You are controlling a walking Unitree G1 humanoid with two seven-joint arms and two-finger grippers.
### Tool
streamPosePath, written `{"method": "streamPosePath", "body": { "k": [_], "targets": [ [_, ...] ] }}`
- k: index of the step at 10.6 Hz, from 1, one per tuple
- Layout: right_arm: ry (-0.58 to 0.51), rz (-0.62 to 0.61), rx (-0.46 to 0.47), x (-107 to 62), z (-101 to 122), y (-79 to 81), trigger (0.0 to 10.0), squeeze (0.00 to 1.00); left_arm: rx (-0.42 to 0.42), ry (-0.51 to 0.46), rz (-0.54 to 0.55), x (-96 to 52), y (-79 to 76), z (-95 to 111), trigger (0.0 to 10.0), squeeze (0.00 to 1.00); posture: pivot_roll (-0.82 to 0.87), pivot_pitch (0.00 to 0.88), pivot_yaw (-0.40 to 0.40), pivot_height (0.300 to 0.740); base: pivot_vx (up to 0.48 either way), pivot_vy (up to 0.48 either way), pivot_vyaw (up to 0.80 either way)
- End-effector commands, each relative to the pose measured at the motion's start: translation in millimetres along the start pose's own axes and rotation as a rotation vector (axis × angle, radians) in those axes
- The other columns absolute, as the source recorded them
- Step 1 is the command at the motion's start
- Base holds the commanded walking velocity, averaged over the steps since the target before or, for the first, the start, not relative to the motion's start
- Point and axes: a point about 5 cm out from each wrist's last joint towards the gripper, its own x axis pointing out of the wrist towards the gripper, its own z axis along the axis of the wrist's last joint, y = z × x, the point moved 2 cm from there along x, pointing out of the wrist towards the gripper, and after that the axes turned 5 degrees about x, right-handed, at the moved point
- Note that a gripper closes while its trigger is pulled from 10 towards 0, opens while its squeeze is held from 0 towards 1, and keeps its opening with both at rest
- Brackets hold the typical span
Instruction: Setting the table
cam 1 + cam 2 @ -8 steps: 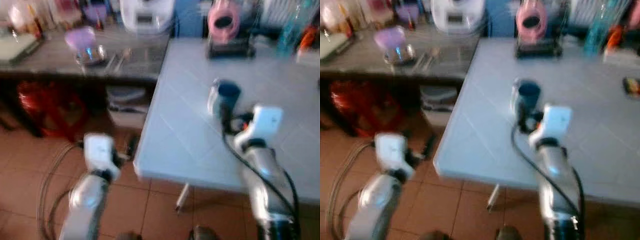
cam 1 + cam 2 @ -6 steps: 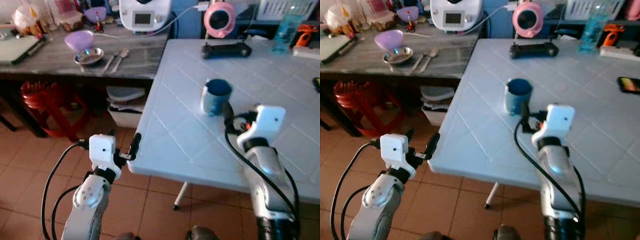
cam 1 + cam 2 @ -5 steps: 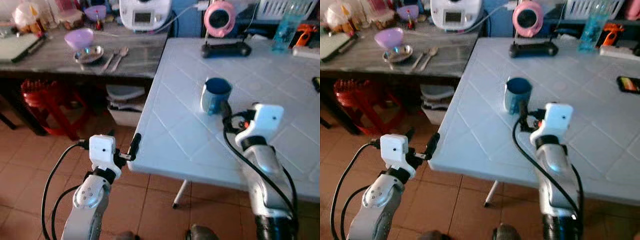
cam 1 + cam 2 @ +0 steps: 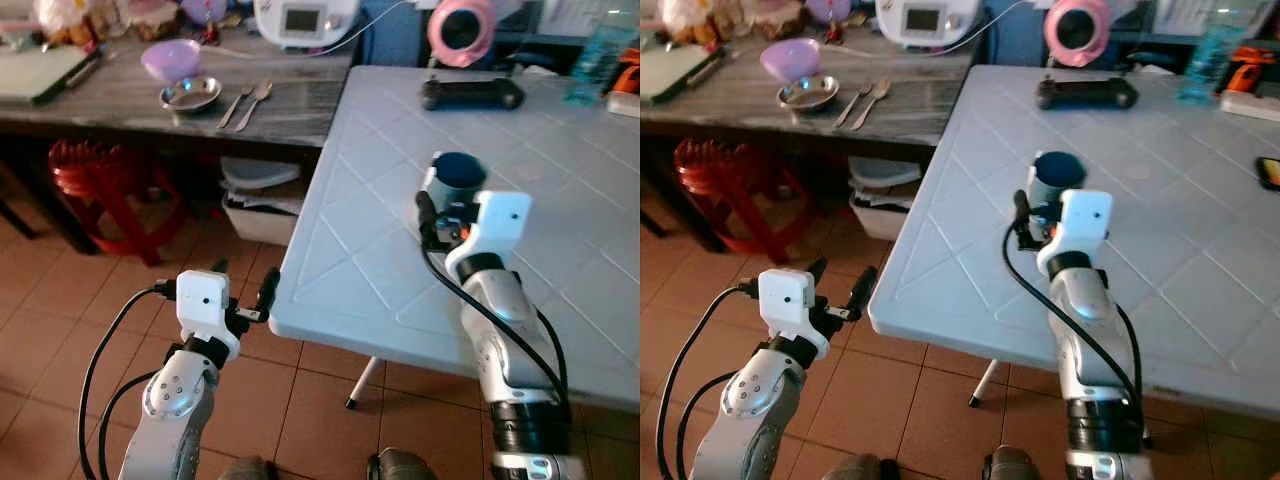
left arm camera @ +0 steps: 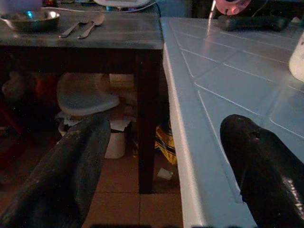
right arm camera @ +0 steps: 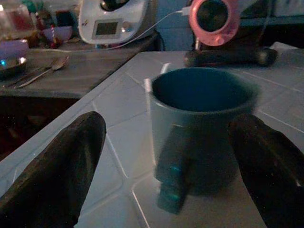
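Compared with half a second earlier, the right gripper (image 6: 166, 156) has closed in on the blue mug (image 4: 455, 180), its wrist now directly in front of the mug, and the head camera has shifted so the table sits more to the right. White tiled table (image 4: 360, 230) carries the mug upright near its left edge, handle turned toward the right gripper. In the right wrist view the two black fingers (image 6: 57, 166) stand wide apart on either side of the mug (image 6: 202, 123), not touching it. Left gripper (image 5: 166, 161) hovers low beside the table's near left corner, over the terracotta floor (image 4: 60, 330); its fingers are spread, one outside the table edge and one over the tabletop (image 5: 228, 95). Grey side counter (image 4: 120, 95), abutting the table's left side, holds a purple bowl (image 4: 170, 58), a steel bowl (image 4: 190, 95) just in front of it, and a fork and a spoon (image 4: 248, 100) lying side by side. Farther back stand a white kitchen appliance (image 4: 305, 18), a pink fan (image 4: 462, 28), and a black controller (image 4: 472, 93) on the table. A red stool (image 4: 95, 170) sits beneath the counter.
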Motion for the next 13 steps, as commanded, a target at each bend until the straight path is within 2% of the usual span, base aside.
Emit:
{"method": "streamPosePath", "body": {
  "k": [1,2,3,4,8,13],
  "targets": [
    [0.02,0.005,-0.003,1.3,-2.1,2.4,10.0,0.0,0.006,0.003,-0.004,-1.6,0.4,1.6,10.0,0.0,-0.03,0.107,0.069,0.74,0.0,0.0,0.0],
    [0.062,-0.031,-0.009,-0.9,-10.3,-3.7,10.0,0.0,0.0,0.007,-0.007,-2.2,0.1,1.0,10.0,0.0,-0.03,0.11,0.068,0.74,0.0,0.0,0.0],
    [0.073,-0.046,-0.005,-1.3,-13.2,-6.4,0.4,0.0,-0.004,0.007,-0.011,-2.1,-0.4,1.0,10.0,0.0,-0.04,0.114,0.07,0.74,0.0,0.0,0.0],
    [0.081,-0.05,-0.006,-1.1,-14.6,-7.8,0.0,0.0,-0.006,0.007,-0.018,-1.6,-1.4,1.0,10.0,0.0,-0.04,0.115,0.071,0.74,0.0,0.0,0.0],
    [0.069,-0.083,-0.013,4.3,-10.4,-21.6,0.0,0.0,-0.008,0.003,-0.026,-0.1,-1.2,2.3,10.0,0.0,-0.03,0.116,0.076,0.74,0.0,0.0,0.0],
    [0.041,-0.055,-0.003,12.2,-5.5,-20.0,0.0,0.0,-0.003,0.002,-0.024,1.1,-0.4,2.5,10.0,0.0,-0.03,0.112,0.079,0.74,0.0,0.0,0.0]
  ]
}}
